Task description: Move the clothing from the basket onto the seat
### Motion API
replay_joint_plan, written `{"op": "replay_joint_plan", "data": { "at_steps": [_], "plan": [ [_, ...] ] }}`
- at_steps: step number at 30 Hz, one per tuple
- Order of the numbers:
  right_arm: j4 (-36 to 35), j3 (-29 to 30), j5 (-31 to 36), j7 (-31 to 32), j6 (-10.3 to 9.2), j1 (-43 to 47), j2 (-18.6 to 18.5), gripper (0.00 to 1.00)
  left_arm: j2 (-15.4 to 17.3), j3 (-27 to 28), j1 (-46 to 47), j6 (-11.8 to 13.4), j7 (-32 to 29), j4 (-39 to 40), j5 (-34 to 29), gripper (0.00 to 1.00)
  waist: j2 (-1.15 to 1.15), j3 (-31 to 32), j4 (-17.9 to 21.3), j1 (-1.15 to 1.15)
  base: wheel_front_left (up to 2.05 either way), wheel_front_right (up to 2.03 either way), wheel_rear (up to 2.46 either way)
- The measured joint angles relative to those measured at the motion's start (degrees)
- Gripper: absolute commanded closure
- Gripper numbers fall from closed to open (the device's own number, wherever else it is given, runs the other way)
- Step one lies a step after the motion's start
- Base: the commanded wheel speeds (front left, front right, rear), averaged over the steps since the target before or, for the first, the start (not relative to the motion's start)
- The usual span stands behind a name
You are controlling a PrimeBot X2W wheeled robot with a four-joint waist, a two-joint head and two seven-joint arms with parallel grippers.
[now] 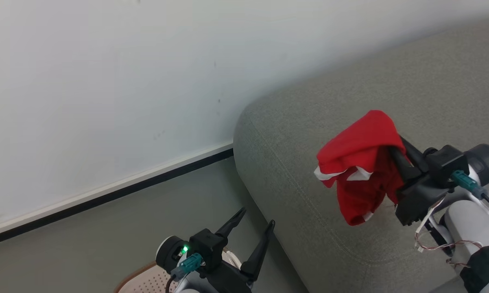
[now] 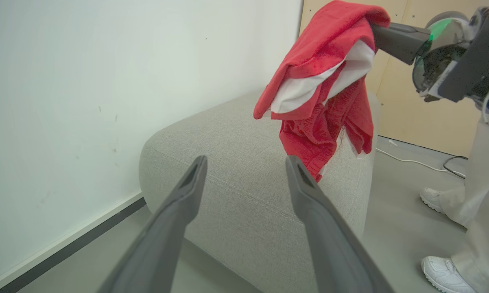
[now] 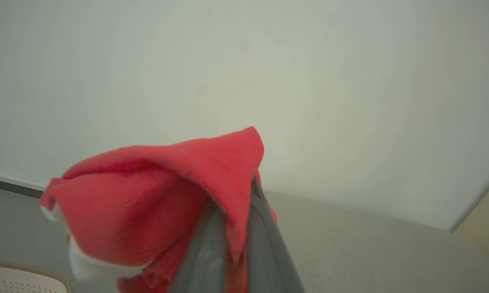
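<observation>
One crumpled red garment (image 1: 358, 150) with white trim hangs pinched in the right gripper (image 1: 391, 149) above the rounded grey fabric sofa (image 1: 293, 134); the left gripper (image 1: 258, 216) stands spread.

a) clothing (image 1: 360, 162): one red garment w/ white trim, bunched, hanging aloft over seat's end; contact w/ cushion unclear.
b) seat (image 1: 350, 81): large grey fabric sofa, rounded corner, stitched seam along edge.
c) basket (image 1: 151, 281): cream, perforated, brown rim; low beside seat's corner, mostly cut off by frame edge.
</observation>
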State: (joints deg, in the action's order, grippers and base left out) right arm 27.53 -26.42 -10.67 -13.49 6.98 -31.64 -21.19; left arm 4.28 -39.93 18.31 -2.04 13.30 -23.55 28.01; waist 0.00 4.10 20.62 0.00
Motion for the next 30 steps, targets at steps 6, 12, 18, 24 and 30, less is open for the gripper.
{"op": "replay_joint_plan", "data": {
  "at_steps": [6, 12, 18, 24, 30],
  "plan": [
    [-0.9, 0.98, -1.4, 1.33, 0.02, -0.47, -1.65, 1.0, -0.12, -0.75, 0.18, -0.02, 0.01, 0.58, -0.37, 0.0, 0.0, -2.58, 0.72, 0.01, 0.0, 0.0, 0.0],
    [-1.69, 2.41, -3.0, 2.91, 0.08, -4.92, -3.85, 1.0, -0.02, -0.76, 1.24, 0.19, 0.42, 2.32, -1.35, 0.0, 0.0, -5.94, 0.38, 0.01, 0.0, 0.0, 0.0],
    [1.13, 6.24, -5.25, 4.76, 0.09, -15.58, -5.06, 1.0, 1.54, -0.47, 4.28, 0.6, 0.41, 4.64, -3.57, 0.0, 0.0, -10.98, -0.93, 0.02, 0.0, 0.0, 0.0],
    [6.99, 9.84, -7.66, 6.61, 0.09, -23.93, -5.86, 1.0, 3.42, -0.27, 7.79, 1.02, 0.4, 7.5, -5.46, 0.0, 0.01, -15.66, -2.69, 0.02, 0.0, 0.0, 0.0],
    [12.15, 12.51, -7.97, 7.68, 0.09, -30.65, -10.58, 1.0, 3.04, -1.76, 11.73, 0.69, -0.33, 11.12, -8.01, 0.0, 0.01, -20.44, -4.98, 0.02, 0.0, 0.0, 0.0]
  ]
}}
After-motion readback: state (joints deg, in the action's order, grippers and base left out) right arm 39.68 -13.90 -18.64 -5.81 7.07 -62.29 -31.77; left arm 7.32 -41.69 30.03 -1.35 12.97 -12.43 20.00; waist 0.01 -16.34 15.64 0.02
